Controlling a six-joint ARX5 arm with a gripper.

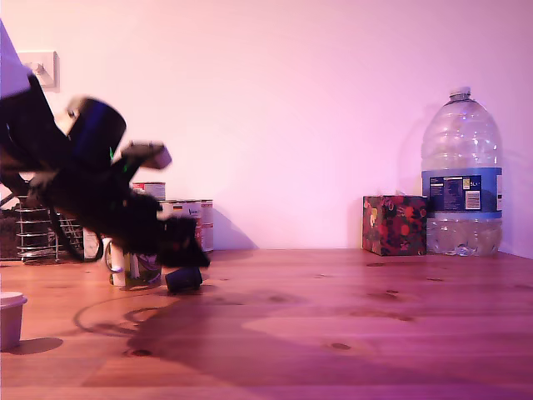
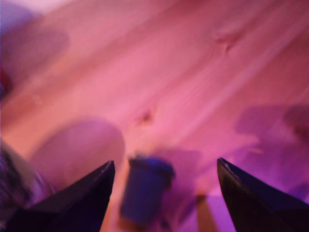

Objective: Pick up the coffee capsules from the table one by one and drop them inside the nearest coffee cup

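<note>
wrist view has the gripper [image 2: 164, 193] spread wide, the black capsule [image 2: 144, 193] lying on its side on the desk [image 2: 193, 72] between its jaws, untouched. best to settle lower, centre, then close gently round it. exterior view's left shows the mug [image 1: 133, 268] just beside, mostly hidden behind the blurred arm.

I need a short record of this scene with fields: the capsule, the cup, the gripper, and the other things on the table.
capsule: one black coffee capsule on the table, between the open fingers in the wrist view, not gripped
cup: printed mug, partly hidden behind the arm, just beside the capsule
gripper: gripper open, low over the capsule
others: water bottle, floral box, tins, white tub
</note>
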